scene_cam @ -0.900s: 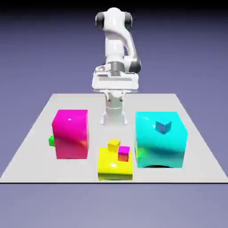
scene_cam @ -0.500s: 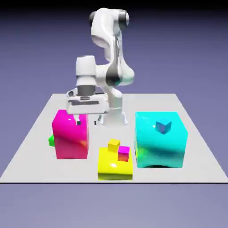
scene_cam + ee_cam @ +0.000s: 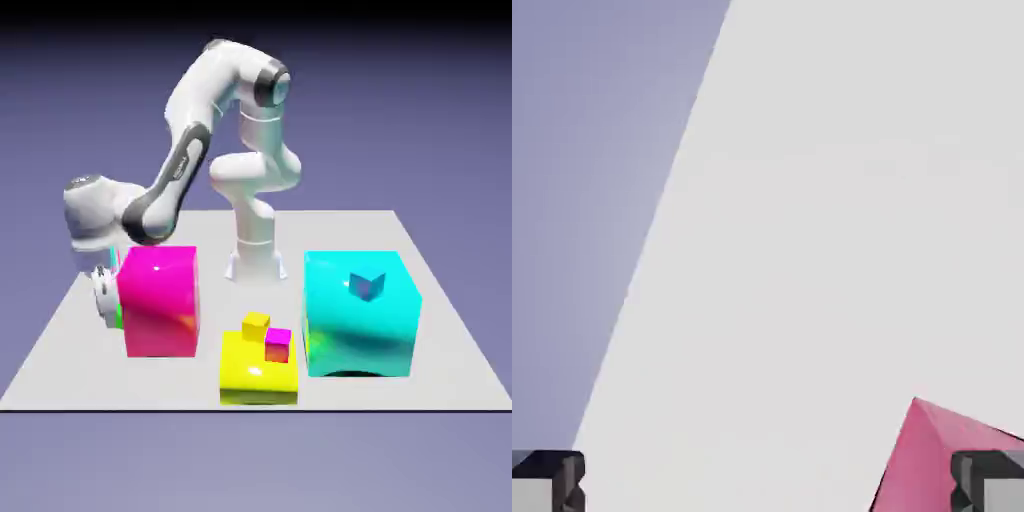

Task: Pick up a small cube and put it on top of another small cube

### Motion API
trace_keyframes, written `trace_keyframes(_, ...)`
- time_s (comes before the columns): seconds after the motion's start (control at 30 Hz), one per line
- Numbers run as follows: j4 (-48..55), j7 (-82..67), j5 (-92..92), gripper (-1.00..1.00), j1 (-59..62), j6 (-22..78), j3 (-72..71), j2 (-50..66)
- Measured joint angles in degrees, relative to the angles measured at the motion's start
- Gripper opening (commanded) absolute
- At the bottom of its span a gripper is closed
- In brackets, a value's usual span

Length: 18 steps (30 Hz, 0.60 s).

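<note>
Landmark: the big magenta block (image 3: 162, 302), glossy and box-shaped, upright on the pale grey, flat bench (image 3: 230, 390).
Green cube: the tiny bright green cube (image 3: 120, 317) shows only as a sliver at the landmark's edge on the exterior view's left; the rest is hidden.
Arm: the white, jointed robot arm (image 3: 190, 150) with dark grey joint bands bends over behind the landmark, its wrist end above and beside it on the exterior view's left.
Jaws: the jaws (image 3: 768, 481) are spread wide, with bench surface and nothing gripped between the grey tips in the hand view; one tip overlaps the landmark's pink corner there. Whether they touch it, I cannot tell.
Magenta cube: the tiny magenta cube with a reddish-orange face (image 3: 278, 346) is to the exterior view's right of the landmark, overlapping the glossy yellow block (image 3: 258, 375) in the picture.
Yellow cube: the tiny yellow cube (image 3: 256, 326) is also right of the landmark, nearer it than the magenta cube.
Cyan side: the big glossy cyan block (image 3: 350, 330) is well right of the landmark, the tiny blue cube (image 3: 367, 283) seen against its upper part.
</note>
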<state>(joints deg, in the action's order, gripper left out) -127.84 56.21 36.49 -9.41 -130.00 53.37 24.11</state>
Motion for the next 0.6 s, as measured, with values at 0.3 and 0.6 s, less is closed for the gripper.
trace_keyframes(0.3, -3.71, -6.06, 18.77, 0.00, 11.93, 19.32, 8.49, 12.46)
trace_keyframes(0.6, -4.00, -9.51, 25.80, -1.00, 14.35, 16.20, 2.08, 17.44)
